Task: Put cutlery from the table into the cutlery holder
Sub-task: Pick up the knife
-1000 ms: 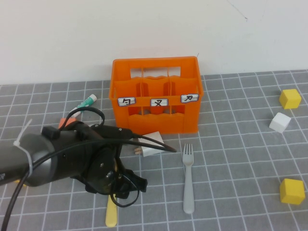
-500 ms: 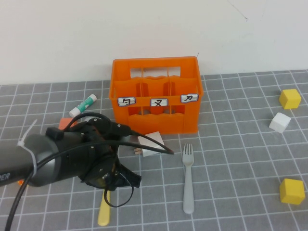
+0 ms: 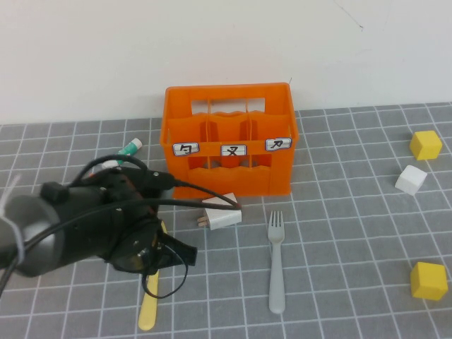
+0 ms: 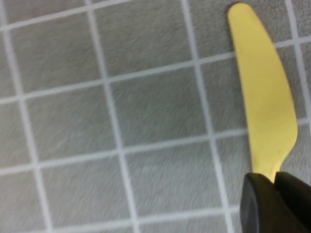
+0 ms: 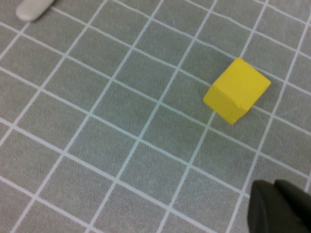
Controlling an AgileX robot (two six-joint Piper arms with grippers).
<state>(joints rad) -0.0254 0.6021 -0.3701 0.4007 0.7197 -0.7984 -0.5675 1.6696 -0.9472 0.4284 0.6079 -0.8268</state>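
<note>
My left gripper (image 3: 152, 263) is shut and empty above the pale yellow knife (image 3: 147, 311), which sticks out toward the table's front edge, on the tiles. In the left wrist view the black fingers (image 4: 260, 204) are shut above the knife's narrow part. The grey fork (image 3: 276, 261) lies flat in front of the orange crate (image 3: 229, 141), right of my left arm. My right gripper (image 5: 278, 190) does not show in the high view; in its wrist view it is shut and empty over bare tiles, near a yellow cube (image 5: 236, 90).
A white block (image 3: 220, 213) lies between the crate and my left arm. A green-and-white glue stick (image 3: 131, 148) lies left of the crate. Two yellow cubes (image 3: 426, 144) (image 3: 429, 280) and a white cube (image 3: 410, 179) sit at the right. The fork's handle end (image 5: 34, 8) shows in the right wrist view.
My left arm has shifted left and back; more of the knife now shows below the arm. The fork and crate have not moved.
</note>
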